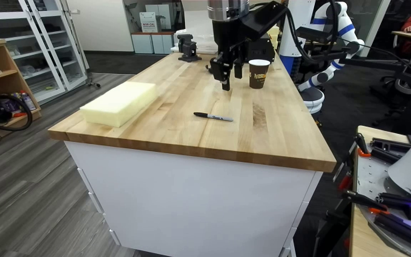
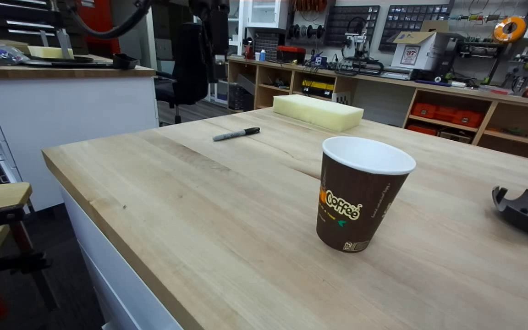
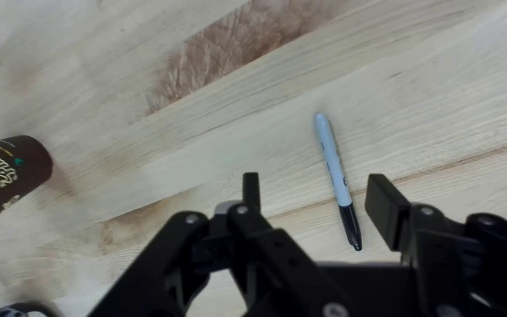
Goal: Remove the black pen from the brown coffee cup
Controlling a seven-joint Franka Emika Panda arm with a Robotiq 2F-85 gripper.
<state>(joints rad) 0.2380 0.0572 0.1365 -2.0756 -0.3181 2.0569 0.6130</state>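
Note:
The brown coffee cup (image 1: 258,76) stands upright on the wooden table. Its white inner wall shows in an exterior view (image 2: 353,201), with nothing sticking out of it; its bottom is hidden. It also shows at the left edge of the wrist view (image 3: 9,176). The black pen (image 1: 213,116) is a marker with a grey barrel and black cap, lying flat on the table away from the cup; it shows in an exterior view (image 2: 236,134) and the wrist view (image 3: 333,163). My gripper (image 1: 232,79) is open and empty above the table; in the wrist view the pen appears between its fingertips (image 3: 315,198), below them.
A pale yellow foam block (image 1: 120,103) lies on the table, also in an exterior view (image 2: 316,112). A black curved part (image 2: 527,213) lies on the table beside the cup. A black vise-like object (image 1: 188,48) and a black box (image 1: 260,50) stand farther back.

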